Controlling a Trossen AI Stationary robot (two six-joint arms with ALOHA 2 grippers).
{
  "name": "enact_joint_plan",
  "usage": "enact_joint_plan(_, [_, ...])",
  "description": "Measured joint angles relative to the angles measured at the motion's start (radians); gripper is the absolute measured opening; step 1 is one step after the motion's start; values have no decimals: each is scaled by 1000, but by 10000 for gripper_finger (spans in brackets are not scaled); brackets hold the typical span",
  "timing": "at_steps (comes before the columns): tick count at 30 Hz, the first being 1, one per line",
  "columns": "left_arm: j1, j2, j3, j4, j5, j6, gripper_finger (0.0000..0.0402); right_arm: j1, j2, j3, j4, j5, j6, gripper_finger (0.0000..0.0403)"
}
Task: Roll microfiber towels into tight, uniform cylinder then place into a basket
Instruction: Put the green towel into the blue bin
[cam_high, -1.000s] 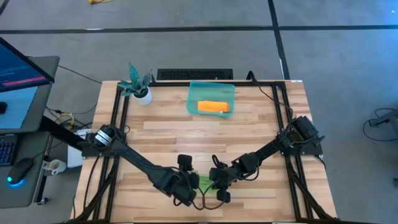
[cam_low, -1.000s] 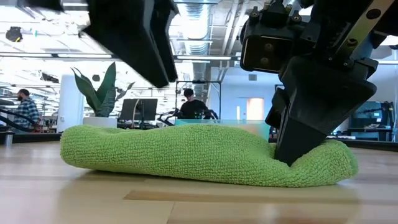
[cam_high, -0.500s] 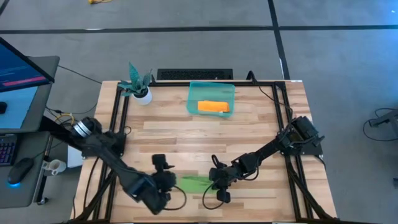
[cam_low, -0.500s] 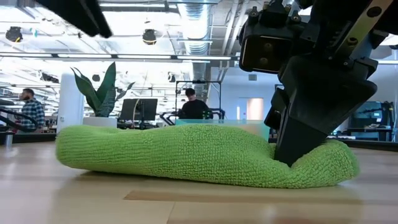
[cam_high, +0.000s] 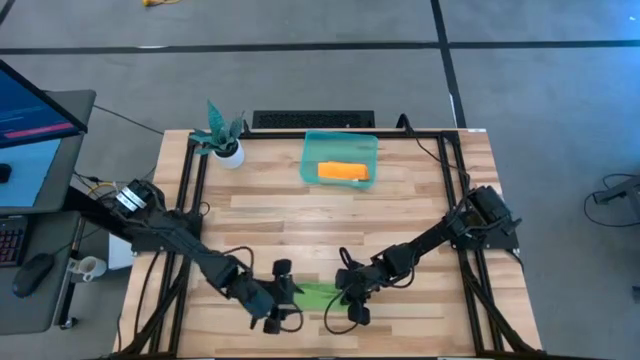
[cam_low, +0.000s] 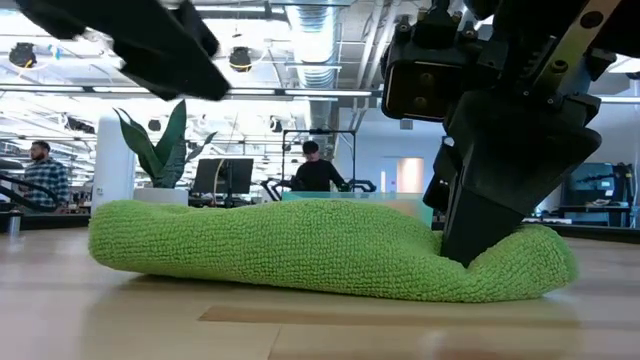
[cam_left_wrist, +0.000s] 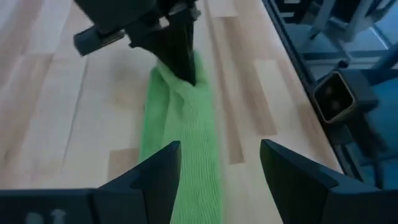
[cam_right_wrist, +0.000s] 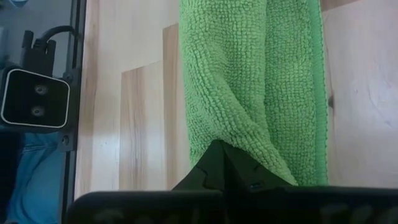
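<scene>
green towel (cam_high: 318, 294) lying as a long loose roll near the front edge of the table (cam_high: 420, 200), between the two arms; right gripper (cam_high: 347, 296) clamped on its right end, fingers pinched together on a fold of cloth, probably to anchor that end so the roll holds its shape while the other arm works. left gripper (cam_high: 283, 305) hanging just off the opposite end, fingers spread apart with nothing between them, lined up along the roll as if to take hold or tuck. orange towel (cam_high: 343, 172) already rolled and resting inside the basket (cam_high: 312, 150) at the far side of the table, well apart from the arms, so half the job looks done

from above, only a sliver of green visible between the dark grippers. from table height, the true shape: a soft, sagging, flattish bundle (cam_low: 320, 250), not yet a tight cylinder, with the right fingers (cam_low: 480, 240) pressed into one end. from the left wrist, the spread fingers (cam_left_wrist: 163, 171) straddling the green strip (cam_left_wrist: 180, 130); from the right wrist, the pinch on the fold (cam_right_wrist: 236, 106) up close
</scene>
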Motion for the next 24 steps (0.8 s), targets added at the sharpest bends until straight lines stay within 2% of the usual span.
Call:
enact_joint_plan(5, [39,69,10,10,17,2,229,-4,1,0,1,-14,0,14])
enact_joint_plan(8, [60,98,12,9,21,-58,245,-4,0,0,0,-14,0,12])
enact_joint_plan(13, [96,109,12,-11,148,-69,254,-4,0,0,1,-12,0,14])
enact_joint_plan(18, [107,115,13,-37,146,-73,254,-4,1,0,1,-12,0,13])
enact_joint_plan(24, [113,199,15,-46,158,-105,254,-4,1,0,1,-15,-1,14])
